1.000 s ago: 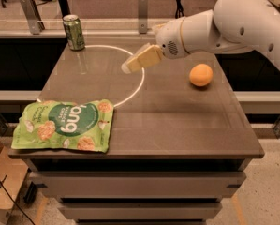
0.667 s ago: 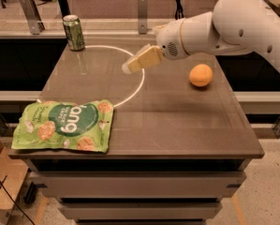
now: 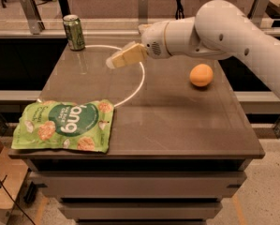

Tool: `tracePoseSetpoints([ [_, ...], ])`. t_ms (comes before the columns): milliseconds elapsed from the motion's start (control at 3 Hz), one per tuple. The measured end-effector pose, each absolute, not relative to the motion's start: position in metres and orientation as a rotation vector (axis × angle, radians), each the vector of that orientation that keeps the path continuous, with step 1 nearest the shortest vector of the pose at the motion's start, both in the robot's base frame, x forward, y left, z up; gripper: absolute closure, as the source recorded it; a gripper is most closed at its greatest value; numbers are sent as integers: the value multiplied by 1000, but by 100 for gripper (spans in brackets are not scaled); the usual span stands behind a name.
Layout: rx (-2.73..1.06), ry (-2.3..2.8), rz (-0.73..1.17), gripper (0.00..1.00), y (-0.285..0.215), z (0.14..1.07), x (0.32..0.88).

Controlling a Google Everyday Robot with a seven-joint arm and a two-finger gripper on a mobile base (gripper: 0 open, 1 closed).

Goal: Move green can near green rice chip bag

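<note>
Dark brown tabletop fills most of the scene, and the white arm reaches in over it from the right. At the front left corner the green rice chip bag lies flat. Well apart from it, at the far left corner, the green can stands upright. The gripper hovers above the middle of the table, pointing left. The can lies to its left and slightly farther back. I cannot tell whether the gripper is open or closed.
</note>
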State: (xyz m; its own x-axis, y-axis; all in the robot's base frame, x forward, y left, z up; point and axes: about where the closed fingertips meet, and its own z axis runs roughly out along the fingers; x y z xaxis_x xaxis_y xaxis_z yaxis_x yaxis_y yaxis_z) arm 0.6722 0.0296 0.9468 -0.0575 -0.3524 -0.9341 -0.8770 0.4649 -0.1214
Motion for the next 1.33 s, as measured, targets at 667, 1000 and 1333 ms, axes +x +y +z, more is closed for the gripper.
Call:
tracePoseSetpoints([
  [667, -1076, 1546, 685, 0, 94, 946, 718],
  [1000, -1076, 1536, 711, 0, 127, 941, 743],
  [1333, -1042, 1544, 736, 0, 150, 932, 769],
])
